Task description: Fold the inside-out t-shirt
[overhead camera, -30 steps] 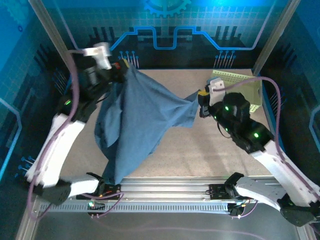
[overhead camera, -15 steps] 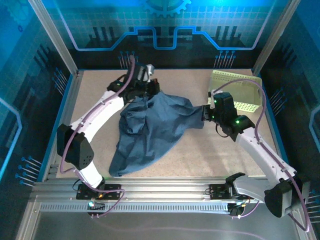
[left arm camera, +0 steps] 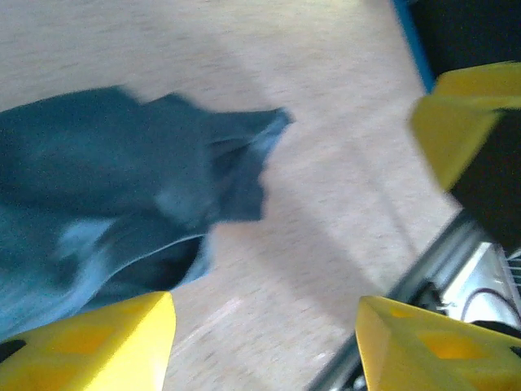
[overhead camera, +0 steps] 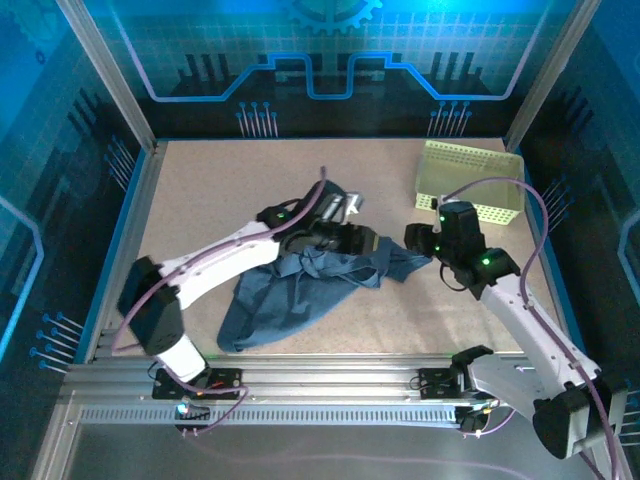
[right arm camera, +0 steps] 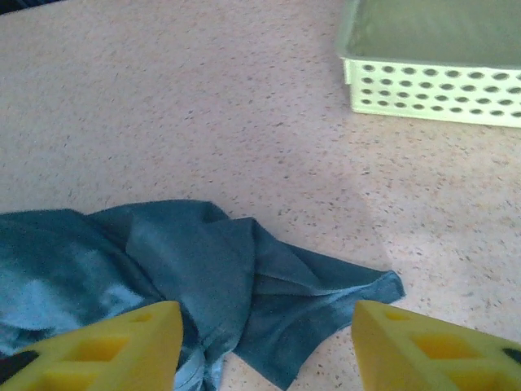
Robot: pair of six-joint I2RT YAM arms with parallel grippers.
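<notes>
From the top external view, the inside-out t-shirt [overhead camera: 300, 288] is a dark slate-blue, wrinkled heap bunched on the bench [overhead camera: 220, 190] near its middle, well apart from the pale basket [overhead camera: 470, 180]. The left gripper [overhead camera: 362, 243] sits over the heap's far edge, and the right gripper [overhead camera: 414, 240] is just beside its right tip. In the left wrist view, the gripper's jaws stand wide with nothing between them, the blurred cloth lying beyond the left-hand finger. In the right wrist view, the jaws are likewise spread and empty, with a crumpled sleeve flat on the bench just ahead of them.
</notes>
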